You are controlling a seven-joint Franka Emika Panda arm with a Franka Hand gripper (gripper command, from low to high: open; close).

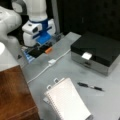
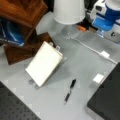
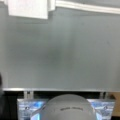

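Jaws mostly open, holding nothing, though whether they are moving cannot be told; nearest lies a white cable (image 1: 42, 71) with a small boxy adapter (image 1: 51, 62).

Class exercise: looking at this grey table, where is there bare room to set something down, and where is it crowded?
Bare table lies between the white cable, black box and notebook. The far edge is crowded: gripper, orange piece. A pen lies beside the notebook.

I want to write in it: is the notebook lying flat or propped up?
Propped up: in both front views the notebook tilts, its ringed edge raised off the table.
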